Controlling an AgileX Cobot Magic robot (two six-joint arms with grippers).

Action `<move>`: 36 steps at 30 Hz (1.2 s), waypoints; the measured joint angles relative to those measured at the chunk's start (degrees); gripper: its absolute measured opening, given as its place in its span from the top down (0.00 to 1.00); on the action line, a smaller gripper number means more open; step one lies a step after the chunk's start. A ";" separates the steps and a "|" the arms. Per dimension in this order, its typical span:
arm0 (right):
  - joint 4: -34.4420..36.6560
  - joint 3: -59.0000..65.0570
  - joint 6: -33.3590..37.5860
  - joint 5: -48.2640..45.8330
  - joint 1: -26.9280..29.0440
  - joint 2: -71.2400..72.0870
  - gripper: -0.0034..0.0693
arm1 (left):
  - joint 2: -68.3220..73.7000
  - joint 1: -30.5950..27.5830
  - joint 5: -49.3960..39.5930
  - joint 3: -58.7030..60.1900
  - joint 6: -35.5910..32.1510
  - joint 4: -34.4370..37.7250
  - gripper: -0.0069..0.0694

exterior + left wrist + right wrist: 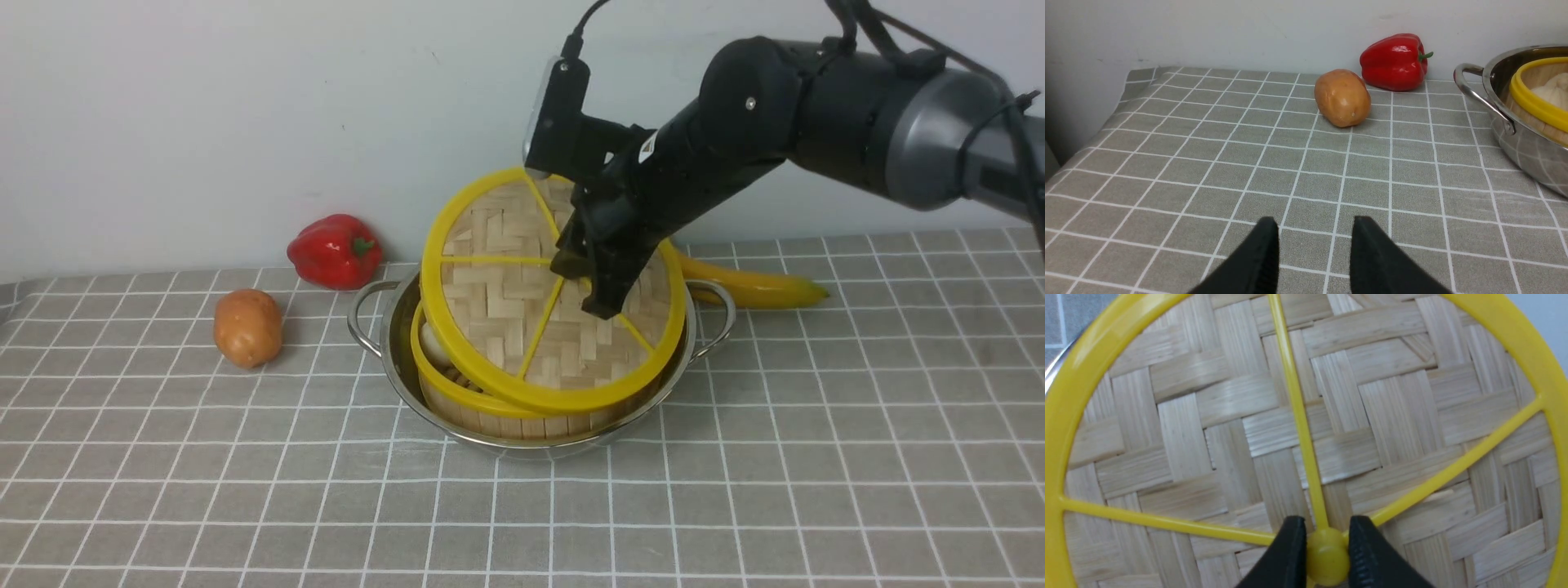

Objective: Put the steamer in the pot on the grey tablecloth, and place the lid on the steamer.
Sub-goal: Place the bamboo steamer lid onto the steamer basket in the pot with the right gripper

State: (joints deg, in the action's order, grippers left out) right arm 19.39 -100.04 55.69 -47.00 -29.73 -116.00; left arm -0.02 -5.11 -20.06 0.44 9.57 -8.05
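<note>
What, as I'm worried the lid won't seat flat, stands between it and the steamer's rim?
Nothing visible does. The lid, held at its hub by the right gripper, tilts over the steamer, near edge down by the rim. A bun inside seems to sit below the rim.

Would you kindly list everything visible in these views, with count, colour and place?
tablecloth: one, grey with a white grid, covering the table
wall: one, white, behind the table
pot: one, shiny steel, mid-cloth
steamer: one, bamboo with a yellow rim, inside the pot
bun: one seen, white, inside the steamer
lid: one, woven bamboo with a yellow rim and spokes, tilted above the steamer, not seated
pepper: one, red, by the wall, left of the pot
potato: one, brown, left of the pot, nearer than the pepper
banana: one, yellow, behind the pot's right handle
right gripper: one, black, shut on the lid's hub
left gripper: one, black, open and empty, over bare cloth
</note>
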 joint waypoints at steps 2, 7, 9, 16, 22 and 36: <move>0.59 0.00 1.80 -0.07 0.00 0.00 0.75 | 0.00 0.00 0.00 0.00 0.00 0.00 0.59; 2.88 0.00 5.37 0.15 0.00 0.00 0.75 | 0.00 0.00 0.00 0.00 0.00 0.00 0.59; 4.17 0.00 6.63 0.57 0.00 0.00 0.75 | 0.00 0.00 0.00 0.00 0.00 0.00 0.59; 5.16 0.00 7.60 3.17 0.00 -0.03 0.75 | 0.00 0.00 0.00 0.00 0.00 0.00 0.59; 6.42 0.00 7.67 3.86 0.00 -0.07 0.75 | 0.00 0.00 0.00 0.00 0.00 0.00 0.59; 7.08 0.00 7.67 1.80 0.00 -0.07 0.75 | 0.00 0.00 0.00 0.00 0.00 0.00 0.59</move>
State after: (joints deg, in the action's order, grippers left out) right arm 26.47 -100.04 63.36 -45.21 -29.73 -116.07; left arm -0.02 -5.11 -20.06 0.44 9.57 -8.05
